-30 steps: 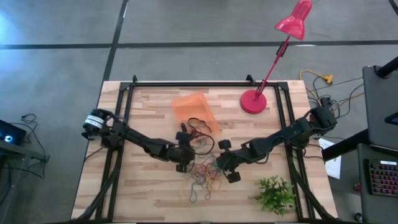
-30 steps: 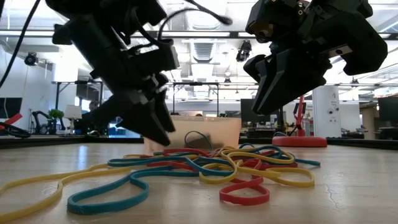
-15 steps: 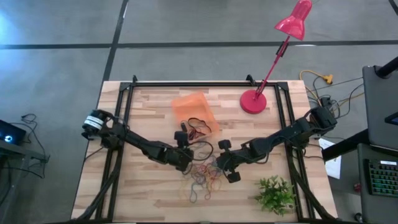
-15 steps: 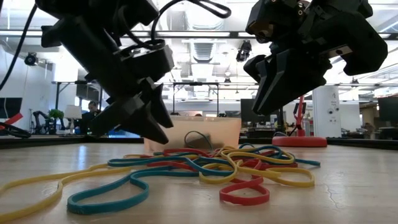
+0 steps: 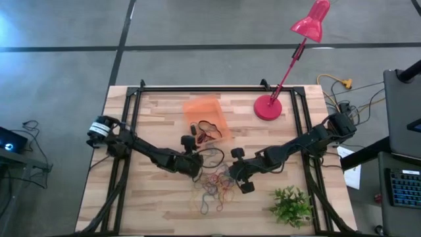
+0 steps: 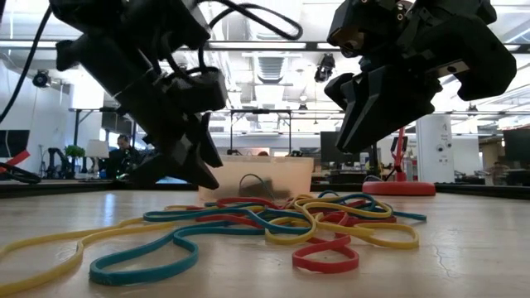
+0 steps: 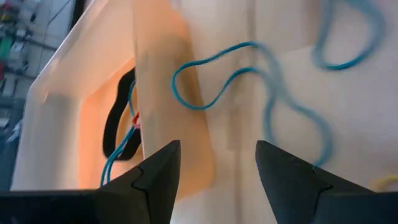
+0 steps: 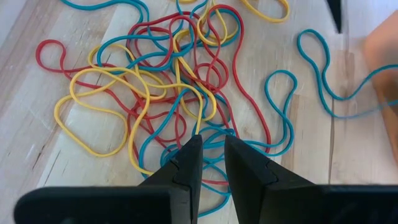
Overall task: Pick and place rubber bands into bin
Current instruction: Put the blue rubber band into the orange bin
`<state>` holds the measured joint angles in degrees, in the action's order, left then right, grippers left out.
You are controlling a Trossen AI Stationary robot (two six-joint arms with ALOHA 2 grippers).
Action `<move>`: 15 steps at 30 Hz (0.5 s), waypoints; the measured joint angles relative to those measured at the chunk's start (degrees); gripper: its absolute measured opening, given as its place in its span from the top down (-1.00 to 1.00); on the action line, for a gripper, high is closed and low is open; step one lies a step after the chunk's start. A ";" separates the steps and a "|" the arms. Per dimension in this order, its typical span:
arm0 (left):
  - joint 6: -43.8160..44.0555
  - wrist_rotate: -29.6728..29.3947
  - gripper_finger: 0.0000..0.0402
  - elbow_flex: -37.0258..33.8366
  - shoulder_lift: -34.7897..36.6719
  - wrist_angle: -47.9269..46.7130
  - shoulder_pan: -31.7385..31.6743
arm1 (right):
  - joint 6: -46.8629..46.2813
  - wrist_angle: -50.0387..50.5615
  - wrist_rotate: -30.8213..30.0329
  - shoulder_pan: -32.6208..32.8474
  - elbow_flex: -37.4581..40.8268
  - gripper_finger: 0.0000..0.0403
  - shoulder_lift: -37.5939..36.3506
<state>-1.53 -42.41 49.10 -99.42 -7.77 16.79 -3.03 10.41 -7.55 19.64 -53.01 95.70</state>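
Your left gripper [image 5: 191, 146] sits just left of centre in the high view, fingers [image 7: 155, 171] about half open with nothing between them, its tip right at the near edge of the bin [image 5: 206, 113]. The wrist view looks past those fingers at the bin's orange wall, with a blue band lying partly across that wall and partly on the wood. Your right gripper [image 8: 210, 163] is nearly closed, only a narrow gap showing, with no band clearly pinched; it hangs above the rubber bands [image 5: 214, 184], which lie tangled in a pile low of centre in the high view.

The bin itself is above centre on the table [image 5: 158, 204], with a few bands already inside. The lamp base [image 5: 268, 107] stands to its right, and a small plant [image 5: 290, 205] sits lower right.

Watch these risks:
- The left fingers are so close to the bin that a forward push would likely slide or tip it, since it looks light.
- The pile is knotted, so a pinch from your right gripper may drag several bands at once and scatter them.
- The two grippers are near each other; moving both toward the pile risks a collision.
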 joint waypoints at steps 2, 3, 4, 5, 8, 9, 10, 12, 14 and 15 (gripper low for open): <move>1.20 -0.19 0.04 0.00 0.00 -0.83 -0.91 | 0.00 -0.02 0.00 0.00 0.00 0.72 -0.01; 1.53 -0.21 0.04 0.00 0.00 -0.87 -1.27 | 0.00 0.00 0.00 0.00 0.00 0.72 -0.02; 2.02 -0.33 0.04 0.00 0.00 -0.83 -1.63 | 0.00 0.02 0.00 0.00 0.00 0.72 -0.02; 2.50 -0.79 0.04 0.00 0.00 -0.76 -2.04 | 0.00 0.01 0.00 0.00 0.00 0.72 -0.02; 2.76 -1.68 0.04 0.00 0.02 -0.62 -3.12 | 0.00 0.01 0.00 0.00 0.05 0.72 -0.02; 2.68 -1.51 0.04 0.00 0.02 -0.31 -3.27 | 0.00 0.00 0.00 0.00 0.09 0.72 -0.02; 2.47 -0.71 0.04 0.01 0.02 -0.03 -3.34 | 0.00 0.00 0.00 0.00 0.13 0.72 -0.02; 0.31 2.76 0.04 0.13 0.04 0.88 -3.34 | 0.00 0.03 0.00 0.00 0.17 0.72 -0.02; -2.10 8.62 0.04 0.11 0.04 2.75 -3.19 | 0.00 0.00 0.00 0.00 0.22 0.72 -0.02; -2.78 12.06 0.04 0.11 0.04 3.55 -3.18 | 0.02 0.02 0.00 0.00 0.22 0.72 -0.02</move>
<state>-4.31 -30.35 49.21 -99.37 -4.22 13.61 -3.01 10.44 -7.55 19.64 -52.80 95.68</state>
